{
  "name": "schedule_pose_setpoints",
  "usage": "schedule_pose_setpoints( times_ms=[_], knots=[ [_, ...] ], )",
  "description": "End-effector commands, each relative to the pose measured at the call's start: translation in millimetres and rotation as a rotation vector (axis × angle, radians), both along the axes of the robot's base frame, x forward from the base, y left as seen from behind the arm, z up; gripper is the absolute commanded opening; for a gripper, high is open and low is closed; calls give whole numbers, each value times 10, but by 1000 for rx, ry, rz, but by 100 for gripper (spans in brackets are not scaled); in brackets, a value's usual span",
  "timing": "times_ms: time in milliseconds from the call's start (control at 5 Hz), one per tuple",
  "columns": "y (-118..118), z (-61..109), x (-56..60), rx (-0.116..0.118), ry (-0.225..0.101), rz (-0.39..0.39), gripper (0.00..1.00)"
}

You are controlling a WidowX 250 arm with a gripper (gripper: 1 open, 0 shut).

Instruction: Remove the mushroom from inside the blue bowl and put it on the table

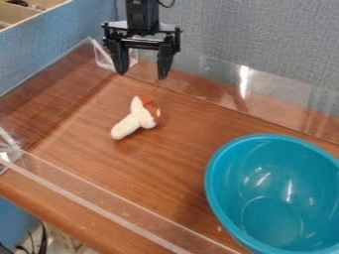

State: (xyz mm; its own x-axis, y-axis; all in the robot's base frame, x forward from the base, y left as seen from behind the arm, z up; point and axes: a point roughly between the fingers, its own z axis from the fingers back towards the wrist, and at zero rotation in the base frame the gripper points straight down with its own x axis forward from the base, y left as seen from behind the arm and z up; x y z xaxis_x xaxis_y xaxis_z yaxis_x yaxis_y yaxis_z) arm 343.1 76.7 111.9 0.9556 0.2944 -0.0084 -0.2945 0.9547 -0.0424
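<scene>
My gripper (143, 69) hangs above the far side of the counter (199, 119) with its dark fingers (123, 63) spread apart and nothing between them. The mushroom (135, 117) lies on its side on the bare wood, out of the blue bowl (275, 190), below and in front of my gripper and not touching it, its reddish-brown cap end turned toward the back wall. The bowl sits well apart at the near right corner, its glossy inside holding nothing.
</scene>
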Motion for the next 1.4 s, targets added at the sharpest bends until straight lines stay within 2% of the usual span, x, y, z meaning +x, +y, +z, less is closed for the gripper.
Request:
schedule_pose_setpoints(
  times_ms=[0,1200],
  knots=[
    [1,149,47,11,-55,-3,100],
    [-15,76,21,9,-52,10,100]
  ],
)
